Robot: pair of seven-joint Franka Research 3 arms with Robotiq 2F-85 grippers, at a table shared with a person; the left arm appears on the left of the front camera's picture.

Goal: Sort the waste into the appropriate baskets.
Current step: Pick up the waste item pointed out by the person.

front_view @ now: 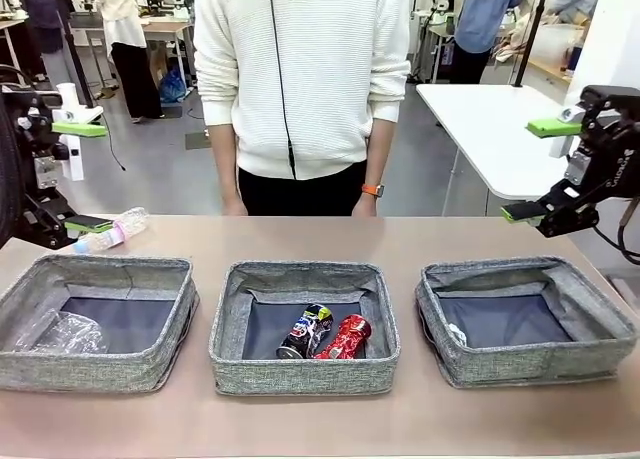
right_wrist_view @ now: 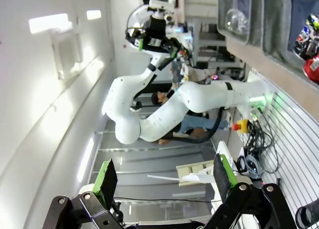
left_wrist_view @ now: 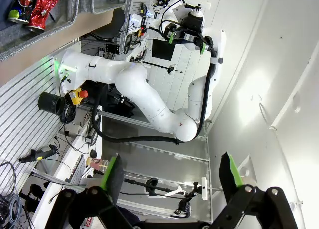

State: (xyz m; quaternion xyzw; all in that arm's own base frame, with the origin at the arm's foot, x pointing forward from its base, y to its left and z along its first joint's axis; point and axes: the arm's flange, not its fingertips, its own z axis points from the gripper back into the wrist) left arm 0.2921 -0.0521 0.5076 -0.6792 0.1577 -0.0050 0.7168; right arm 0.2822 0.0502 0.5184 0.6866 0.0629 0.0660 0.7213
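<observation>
Three grey baskets sit in a row on the table [front_view: 300, 424], as we see from the front. Left basket [front_view: 95, 364] holds some crumpled clear plastic in its near left corner. Middle basket [front_view: 305, 374] holds a dark printed can [front_view: 305, 331] and a crushed red can [front_view: 345, 337], touching side by side. Right basket [front_view: 530, 359] has a small white paper wad [front_view: 457, 335] by its left wall. We spot a pink-labelled bottle [front_view: 110, 231] lying on the table behind the left basket, near the left gripper [front_view: 78, 174]. Left gripper is raised at the table's left edge, fingers spread, nothing between them. Right gripper [front_view: 540, 169] is raised at the right, fingers likewise spread and empty. A person [front_view: 300, 89] in a white sweater stands at the far side, hands partly hidden behind the table edge.
</observation>
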